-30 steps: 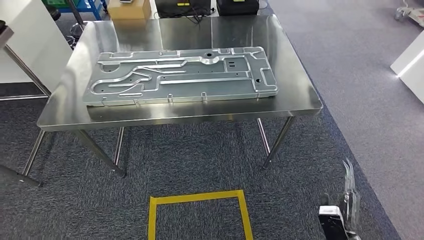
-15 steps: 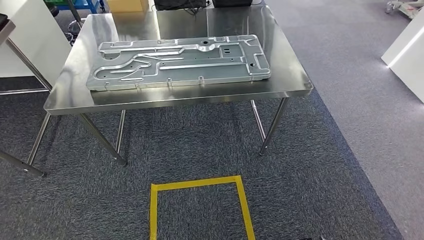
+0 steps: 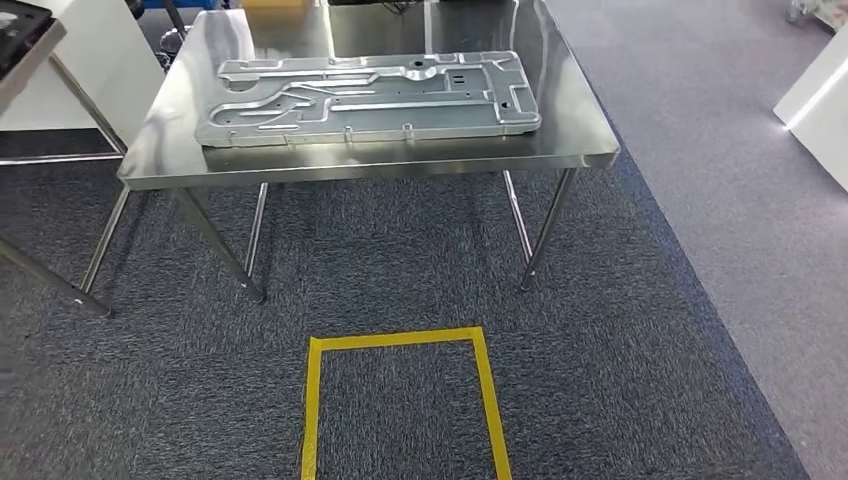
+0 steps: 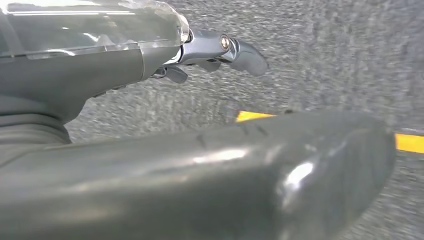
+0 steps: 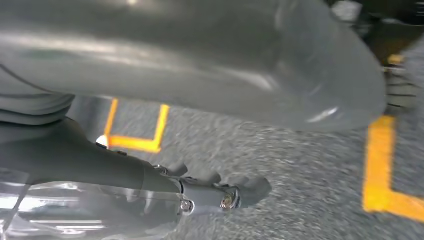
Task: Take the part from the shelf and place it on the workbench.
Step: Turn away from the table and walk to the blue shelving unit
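Observation:
A large stamped grey metal part [image 3: 370, 97] lies flat on the steel workbench [image 3: 565, 135], filling most of its top, at the far side of the head view. My left hand [image 4: 100, 75] hangs over the carpet with its fingers [image 4: 235, 50] stretched out and the thumb apart, holding nothing. The right hand [image 5: 80, 160] hangs the same way above the carpet, its fingers [image 5: 215, 197] extended and nothing in them.
A yellow tape square [image 3: 400, 340] marks the dark carpet in front of the workbench. Another table's legs [image 3: 55, 285] stand at the left, beside a white panel [image 3: 95, 70]. A white unit [image 3: 815, 90] sits at the right on lighter floor.
The whole picture has shifted, so the camera has moved: workbench and part now sit higher in frame. My right hand, seen at the bottom right a second ago, has dropped out of the head view.

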